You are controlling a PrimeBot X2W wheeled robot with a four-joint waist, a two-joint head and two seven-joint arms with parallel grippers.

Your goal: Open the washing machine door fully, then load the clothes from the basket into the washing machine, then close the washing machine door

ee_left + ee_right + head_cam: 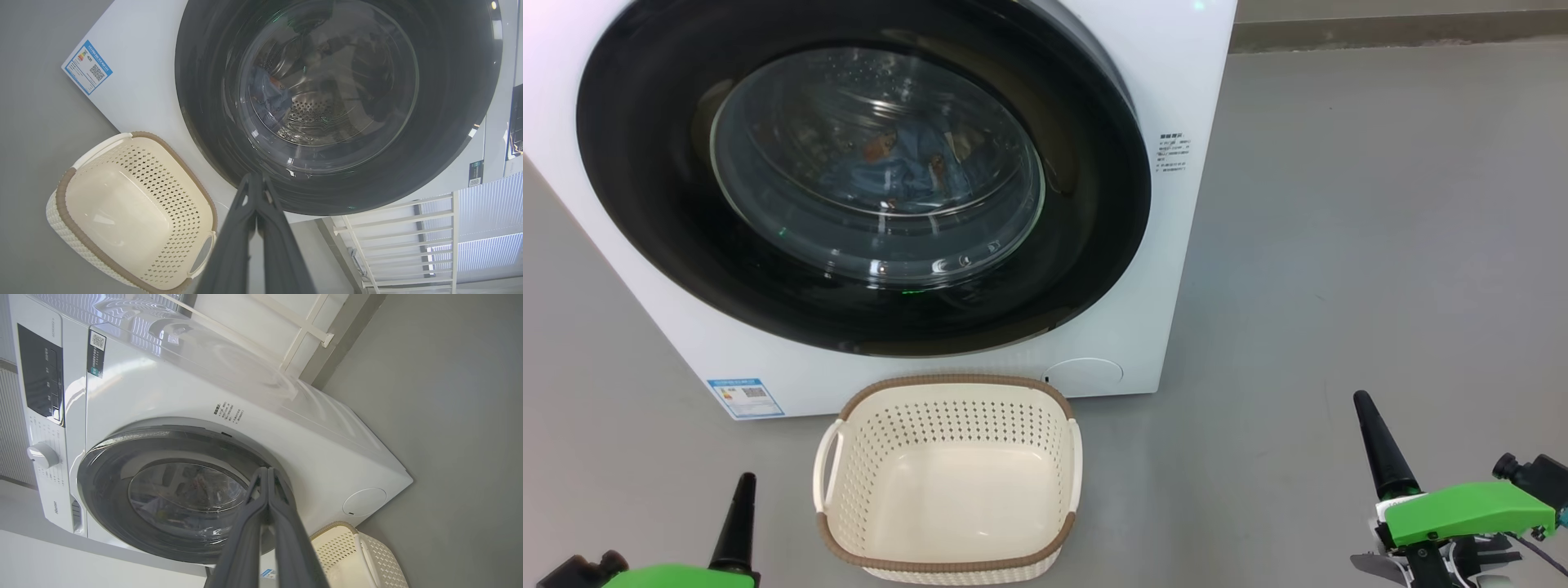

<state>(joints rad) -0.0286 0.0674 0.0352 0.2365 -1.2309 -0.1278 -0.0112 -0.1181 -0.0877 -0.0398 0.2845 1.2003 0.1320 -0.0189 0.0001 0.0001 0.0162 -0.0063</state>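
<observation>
**Pincers shut and empty before a closed, loaded machine**

Left pincer [256,183] rises from the bottom middle of its wrist view with its two dark fingers pressed together tip to tip and nothing between them. The right pincer [267,475] looks the same in its own view: closed down to a point and holding nothing. In the head view they sit at the lower left and lower right corners, well apart from everything. That reads as a rest pose rather than a reach, since neither is aimed at a door edge or a cloth.

Between them, at the bottom centre of the head view, the basket [947,380] stands upright on the grey floor [1339,245]. It is just in front of the washing machine [1176,82], its far rim near the white front panel. Its smooth bottom is bare. Standing that near the opening makes sense for short carries from basket to drum.

Above it, across the upper left and centre of the frame, the washing machine door [645,163] lies flush against the front, closed. Through its glass bowl the clothes [907,159], blue fabric with orange-brown marks, lie inside the drum.

With the basket empty, the load inside and the door shut, all three steps look done. Whether the latch has truly caught cannot be told from these views.
</observation>
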